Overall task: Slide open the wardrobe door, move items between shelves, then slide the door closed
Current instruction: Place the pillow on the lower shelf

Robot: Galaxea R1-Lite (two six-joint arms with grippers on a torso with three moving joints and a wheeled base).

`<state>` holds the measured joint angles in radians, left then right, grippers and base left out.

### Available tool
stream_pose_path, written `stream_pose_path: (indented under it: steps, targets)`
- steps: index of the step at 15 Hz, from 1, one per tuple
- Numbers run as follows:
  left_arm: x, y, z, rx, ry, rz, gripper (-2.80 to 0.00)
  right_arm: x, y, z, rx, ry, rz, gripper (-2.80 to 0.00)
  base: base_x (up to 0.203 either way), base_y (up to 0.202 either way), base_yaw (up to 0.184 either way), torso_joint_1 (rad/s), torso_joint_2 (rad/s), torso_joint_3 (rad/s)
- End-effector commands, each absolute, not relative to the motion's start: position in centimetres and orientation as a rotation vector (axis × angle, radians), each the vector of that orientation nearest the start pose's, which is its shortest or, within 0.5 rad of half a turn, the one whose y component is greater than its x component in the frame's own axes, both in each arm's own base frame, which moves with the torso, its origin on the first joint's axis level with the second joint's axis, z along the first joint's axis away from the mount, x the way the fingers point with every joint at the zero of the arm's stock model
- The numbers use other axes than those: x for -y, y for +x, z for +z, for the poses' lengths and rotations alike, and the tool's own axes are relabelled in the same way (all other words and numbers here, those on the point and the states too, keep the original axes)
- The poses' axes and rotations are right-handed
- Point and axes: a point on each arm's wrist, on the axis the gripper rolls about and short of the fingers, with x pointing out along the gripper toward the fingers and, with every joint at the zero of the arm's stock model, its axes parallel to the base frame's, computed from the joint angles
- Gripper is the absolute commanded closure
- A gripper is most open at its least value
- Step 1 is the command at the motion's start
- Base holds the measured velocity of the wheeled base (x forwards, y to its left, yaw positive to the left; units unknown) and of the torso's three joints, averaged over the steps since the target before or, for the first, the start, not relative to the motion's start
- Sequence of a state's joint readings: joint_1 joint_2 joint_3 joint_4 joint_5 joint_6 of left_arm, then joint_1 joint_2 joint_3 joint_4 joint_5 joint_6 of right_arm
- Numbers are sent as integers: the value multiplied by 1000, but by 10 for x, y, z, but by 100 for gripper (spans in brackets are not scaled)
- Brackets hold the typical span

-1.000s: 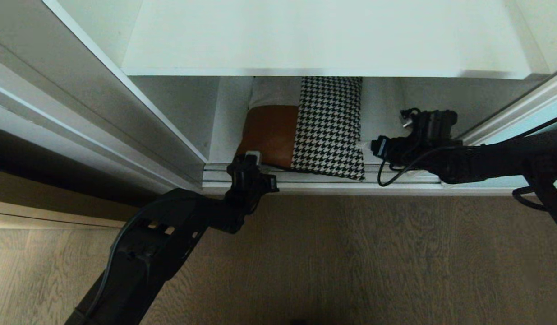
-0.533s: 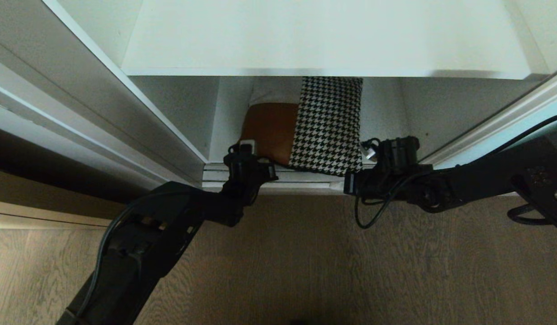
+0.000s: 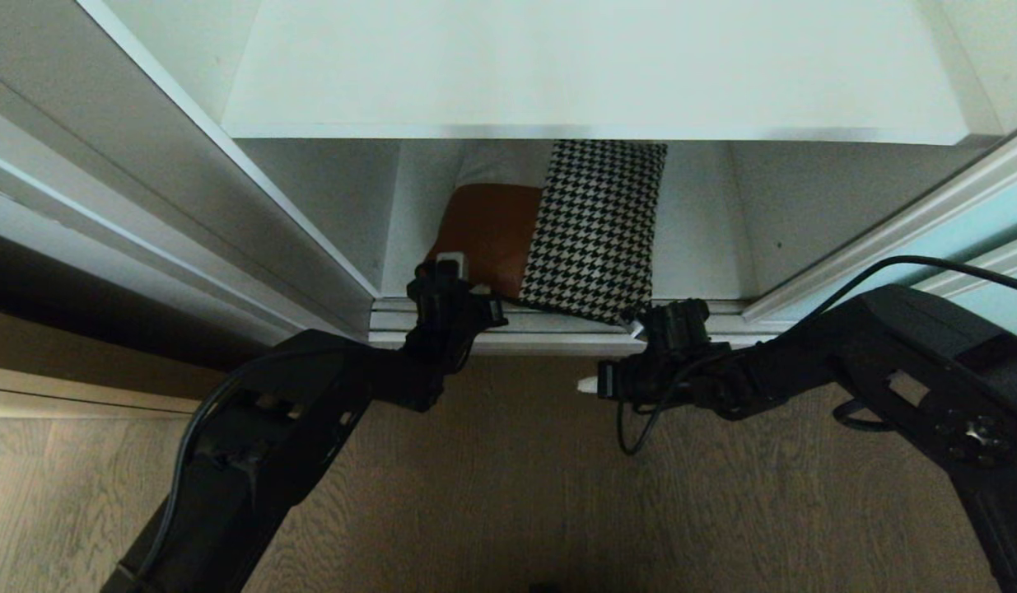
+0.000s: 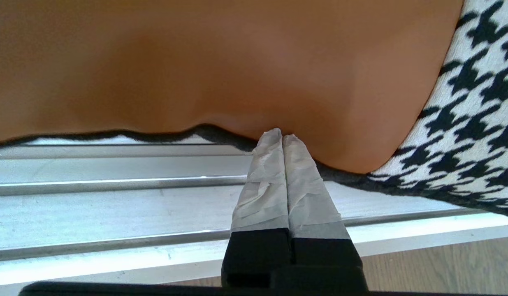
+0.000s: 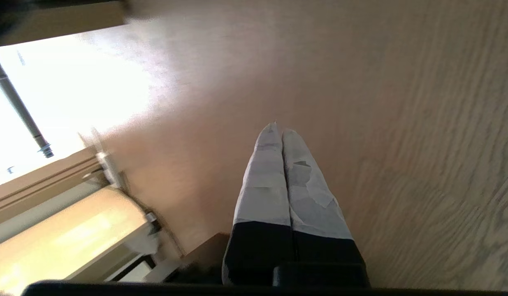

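Note:
The cushion (image 3: 557,239), tan leather beside houndstooth, lies on the lower shelf (image 3: 697,239) under the upper shelf (image 3: 590,66). Its front edge overhangs the door track (image 3: 393,317). My left gripper (image 3: 450,272) is shut, and its taped tips (image 4: 282,133) touch the front edge of the cushion's leather half (image 4: 237,61). No fabric shows between the fingers. My right gripper (image 3: 588,385) is shut and empty. It hangs over the floor just in front of the track, below the cushion's right front corner, and its wrist view shows only floor beyond its tips (image 5: 278,129). The sliding wardrobe door (image 3: 998,218) stands pushed aside at the right.
The wardrobe's white side panel and outer frame (image 3: 187,189) run along the left. Wooden floor (image 3: 516,494) lies in front of the track. In the right wrist view a pale tan piece of furniture (image 5: 64,238) stands off to one side, with bright light on the floor beyond.
My right arm has swung out of the lower shelf, leftward and back over the floor. The cushion's right front corner has shifted left. My left gripper has barely moved.

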<state>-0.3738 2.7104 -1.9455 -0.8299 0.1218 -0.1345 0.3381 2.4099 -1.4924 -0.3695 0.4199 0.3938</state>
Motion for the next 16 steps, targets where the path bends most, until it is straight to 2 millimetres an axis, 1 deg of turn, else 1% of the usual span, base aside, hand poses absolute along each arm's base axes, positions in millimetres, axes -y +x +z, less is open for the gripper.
stream_pose_path:
  steps: [1,3,5,6,8,10,12,13,14,15,16]
  targets:
    - [200,516,64,62,-156,-249,0,-173,463,14,-737,379,574,0,0,0,0,0,0,0]
    - [199,515,68,72,-161,-240,0,-178,482,5,-686,368,527,0,0,0,0,0,0,0]
    - [197,513,74,94,-181,-197,0,-181,506,10,-565,355,458,0,0,0,0,0,0,0]
    - [197,512,73,95,-181,-194,0,-178,515,11,-510,348,432,0,0,0,0,0,0,0]
    - [196,509,74,106,-184,-195,0,-160,528,24,-357,323,402,0,0,0,0,0,0,0]
    - [196,507,73,112,-182,-198,0,-135,534,63,-207,327,375,0,0,0,0,0,0,0]
    - [199,506,73,114,-181,-200,0,-106,534,108,-74,332,341,0,0,0,0,0,0,0]
    - [199,505,72,113,-179,-202,0,-94,532,127,-25,333,328,0,0,0,0,0,0,0]
    - [199,505,72,113,-178,-202,0,-84,530,142,17,334,318,0,0,0,0,0,0,0]
    - [200,505,71,110,-176,-203,0,-80,528,155,68,335,319,0,0,0,0,0,0,0]
    - [200,506,68,106,-173,-203,0,-79,526,159,87,341,322,0,0,0,0,0,0,0]
